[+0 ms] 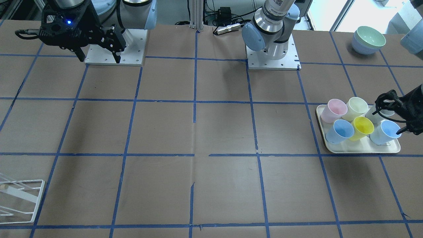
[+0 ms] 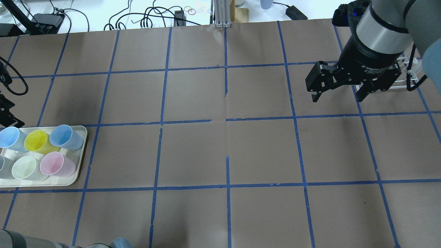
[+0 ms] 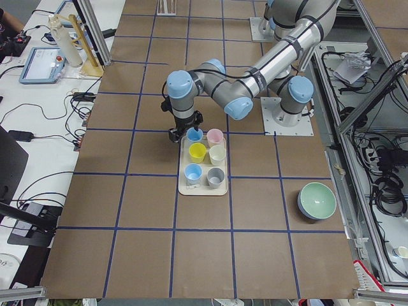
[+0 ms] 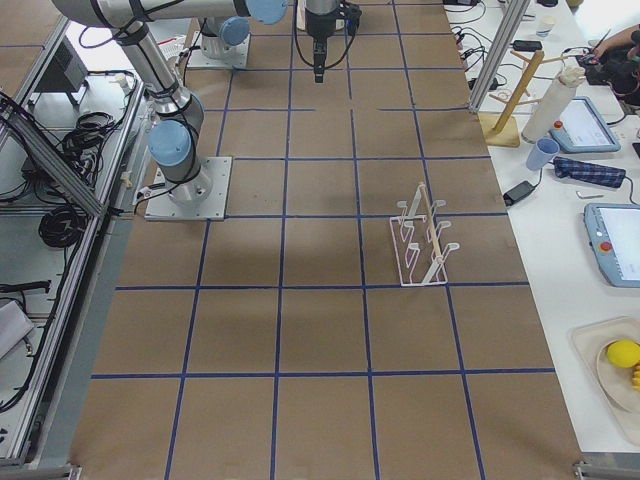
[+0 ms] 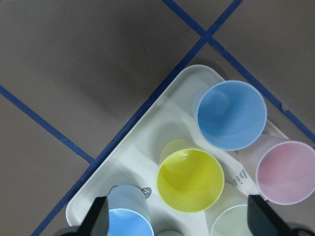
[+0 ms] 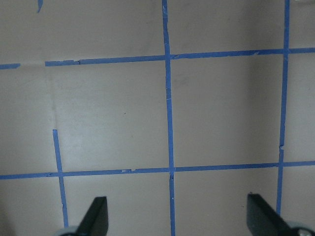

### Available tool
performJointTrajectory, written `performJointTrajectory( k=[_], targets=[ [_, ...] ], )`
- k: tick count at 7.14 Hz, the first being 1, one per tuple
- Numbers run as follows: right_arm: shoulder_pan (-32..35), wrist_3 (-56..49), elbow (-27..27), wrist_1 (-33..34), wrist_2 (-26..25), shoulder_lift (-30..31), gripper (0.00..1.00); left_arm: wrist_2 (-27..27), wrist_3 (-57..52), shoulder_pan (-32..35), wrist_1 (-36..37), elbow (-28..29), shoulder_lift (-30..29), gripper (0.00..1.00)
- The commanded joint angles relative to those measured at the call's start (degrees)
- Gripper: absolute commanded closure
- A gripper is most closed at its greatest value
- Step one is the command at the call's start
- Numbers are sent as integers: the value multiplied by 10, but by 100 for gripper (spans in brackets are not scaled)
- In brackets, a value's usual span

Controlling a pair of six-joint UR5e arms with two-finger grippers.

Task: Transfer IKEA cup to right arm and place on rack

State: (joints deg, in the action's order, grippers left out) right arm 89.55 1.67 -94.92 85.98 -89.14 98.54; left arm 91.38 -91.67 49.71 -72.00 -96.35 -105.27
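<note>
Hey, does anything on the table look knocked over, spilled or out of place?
Nothing stands out. The IKEA cup and the other cups stand upright on the tray, nothing spilled, and the rack stands upright. Only the blue tape grid shows small gaps.

A tray (image 1: 357, 147) lies at the left end of the surface (image 2: 224, 151), about midway between the robot's edge and the far edge. Six cups (image 2: 62, 137) stand in it in two rows of three. The IKEA cup (image 2: 38, 141) is the middle one of the far row. The rack (image 4: 420, 235) stands right of centre, toward the far edge. Stacked bowls (image 1: 368, 40) sit toward the left corner on the robot's edge.
</note>
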Motion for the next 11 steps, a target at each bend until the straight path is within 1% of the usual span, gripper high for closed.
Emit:
performJointTrajectory(
  k=[1, 3, 8, 9, 10, 11],
  targets=[
    [0, -5, -1, -1, 1, 2, 0, 0, -36, -19, 31, -1, -48, 0],
    [0, 1, 1, -10, 0, 2, 0, 0, -40, -21, 36, -1, -67, 0],
    [0, -8, -3, -3, 0, 2, 0, 1, -33, -21, 39, -2, -95, 0],
    [0, -9, -3, -4, 0, 2, 0, 2, -33, -21, 39, -2, -98, 3],
    [0, -9, -3, -6, -1, 2, 0, 3, -34, -21, 37, -2, -99, 15],
    [0, -9, -4, -6, 0, 2, 0, 3, -37, -21, 37, -2, -99, 43]
  ],
)
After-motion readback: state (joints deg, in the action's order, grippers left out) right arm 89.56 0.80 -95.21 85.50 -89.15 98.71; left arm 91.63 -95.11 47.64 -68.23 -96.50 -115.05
